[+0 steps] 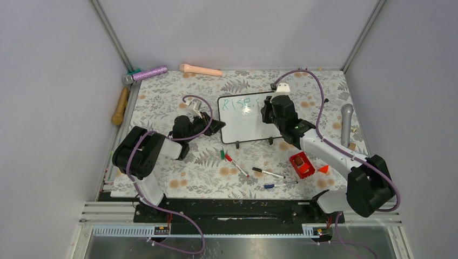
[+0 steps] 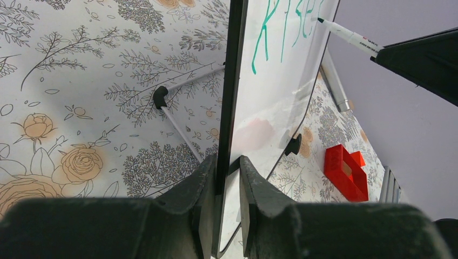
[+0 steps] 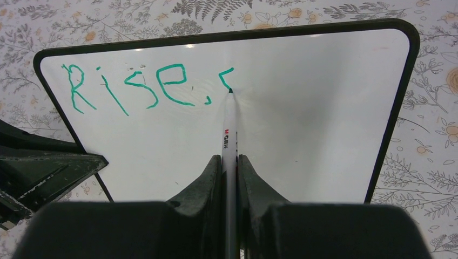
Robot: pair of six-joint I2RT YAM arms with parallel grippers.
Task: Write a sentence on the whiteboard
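Note:
The whiteboard point(image 1: 246, 129) stands propped on the flowered table, a little tilted back. Green marker writing point(image 3: 129, 89) on its top line reads "Rise," followed by the top curve of one more letter. My left gripper point(image 2: 228, 164) is shut on the board's left edge, with the black frame between its fingers. It shows at the board's left side in the top view point(image 1: 216, 125). My right gripper point(image 3: 229, 159) is shut on a white marker pen point(image 3: 229, 129). The pen's tip touches the board just right of the comma. The pen also shows in the left wrist view point(image 2: 351, 36).
Several loose pens lie in front of the board, among them a red one point(image 1: 236, 164), a black one point(image 1: 268, 172) and a blue one point(image 1: 280, 184). A red box point(image 1: 301, 164) sits by my right arm. A grey microphone point(image 1: 346, 124) lies at the right. A purple stick point(image 1: 148, 73), a beige handle point(image 1: 200, 69) and a wooden handle point(image 1: 120, 105) lie at the back left.

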